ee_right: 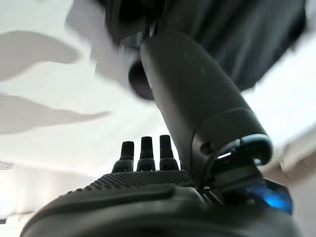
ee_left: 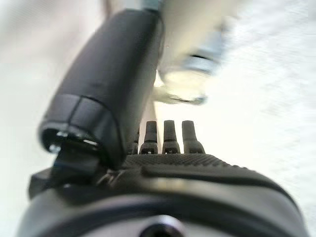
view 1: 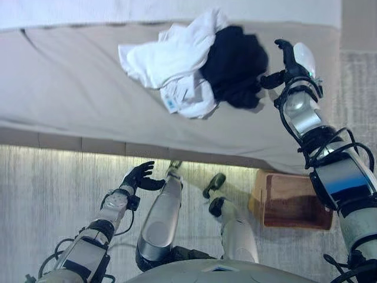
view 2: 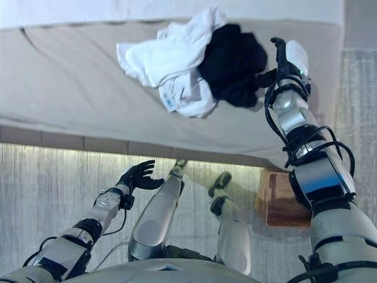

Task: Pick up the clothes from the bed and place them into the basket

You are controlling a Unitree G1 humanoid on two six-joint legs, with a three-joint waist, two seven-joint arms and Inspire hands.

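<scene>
Fingers on the right hand (view 1: 290,63) stand straight and spread, with the thumb reaching toward the black garment (view 1: 235,63), so the hand holds nothing; it sits just beside that garment's edge, probably lined up to close on the cloth. Overlapping the black garment on its other side is a crumpled white garment (view 1: 171,65), and both lie on the beige bed (view 1: 70,88), so neither piece has yet gone anywhere. Below the black garment, past the bed's near edge, a wooden basket (view 1: 293,203) waits on the floor under the right arm, handy for a short drop. Well away from the black garment, low over the floor, the left hand (view 1: 139,175) hangs loosely open and empty, seemingly idle.
</scene>
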